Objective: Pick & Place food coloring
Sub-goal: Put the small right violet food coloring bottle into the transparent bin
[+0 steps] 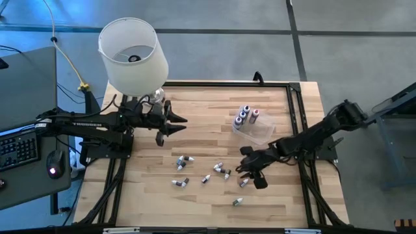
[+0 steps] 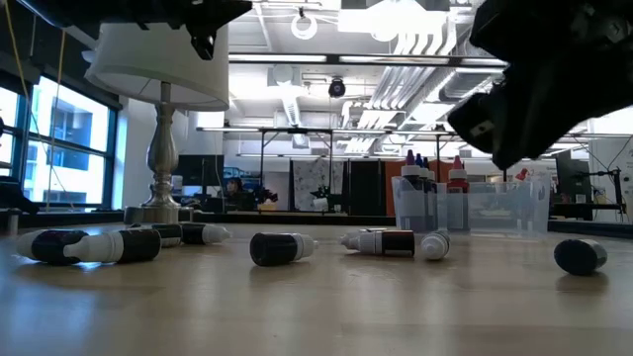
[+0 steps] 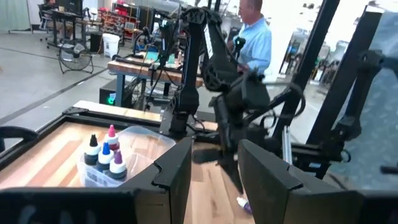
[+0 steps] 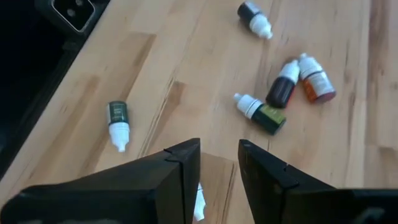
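Several tiny food coloring bottles (image 1: 218, 168) with white caps lie on their sides mid-table, also seen in the low view (image 2: 282, 247). More stand upright (image 1: 246, 116) in a clear tub (image 1: 260, 133). My right gripper (image 1: 250, 172) hovers open just above the loose bottles; in its wrist view (image 4: 219, 162) a white cap (image 4: 198, 202) shows below one finger, with other bottles (image 4: 261, 114) on the table beyond. My left gripper (image 1: 174, 123) is open and raised over the far left of the table, next to the lamp, touching nothing (image 3: 214, 168).
A white-shaded lamp (image 1: 133, 55) stands at the table's far left corner. One bottle (image 1: 238, 202) lies apart near the near edge. A black frame (image 1: 296, 110) borders the table. Bare wood lies at the near left. A person (image 3: 254, 37) is in the room beyond.
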`<act>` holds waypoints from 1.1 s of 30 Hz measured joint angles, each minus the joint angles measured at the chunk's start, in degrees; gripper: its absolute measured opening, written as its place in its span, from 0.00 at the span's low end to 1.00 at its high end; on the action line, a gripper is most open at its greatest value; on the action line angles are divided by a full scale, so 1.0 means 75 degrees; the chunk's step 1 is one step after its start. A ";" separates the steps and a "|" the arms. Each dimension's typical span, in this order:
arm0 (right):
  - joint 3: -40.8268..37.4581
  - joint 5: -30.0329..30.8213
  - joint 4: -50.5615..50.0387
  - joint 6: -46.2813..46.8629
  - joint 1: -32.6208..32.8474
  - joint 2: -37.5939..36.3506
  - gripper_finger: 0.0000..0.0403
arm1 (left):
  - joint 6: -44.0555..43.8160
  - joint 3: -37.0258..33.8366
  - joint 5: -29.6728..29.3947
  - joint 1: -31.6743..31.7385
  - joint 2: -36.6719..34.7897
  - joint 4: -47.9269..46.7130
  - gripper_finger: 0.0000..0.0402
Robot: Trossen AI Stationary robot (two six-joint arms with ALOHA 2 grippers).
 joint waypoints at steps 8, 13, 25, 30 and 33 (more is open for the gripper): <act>0.0000 -0.0038 0.0005 0.0727 0.0198 0.0442 0.34 | -0.0180 0.0006 -0.0003 0.0000 -0.0002 -0.0001 0.33; 0.0000 -0.0044 -0.0024 0.0558 0.0615 0.0626 0.41 | -0.0320 0.0006 -0.0006 0.0000 -0.0002 -0.0003 0.33; -0.0375 0.0890 -0.0171 -0.0212 0.1064 0.0793 0.43 | -0.0320 0.0006 -0.0020 0.0000 -0.0002 -0.0001 0.33; -0.0761 0.0901 0.0746 -0.0433 0.1063 0.1019 0.43 | -0.0320 0.0006 -0.0018 0.0000 -0.0002 -0.0001 0.33; -0.0856 0.0920 0.1154 -0.0667 0.1058 0.1133 0.43 | -0.0320 0.0006 -0.0017 -0.0001 -0.0002 0.0001 0.33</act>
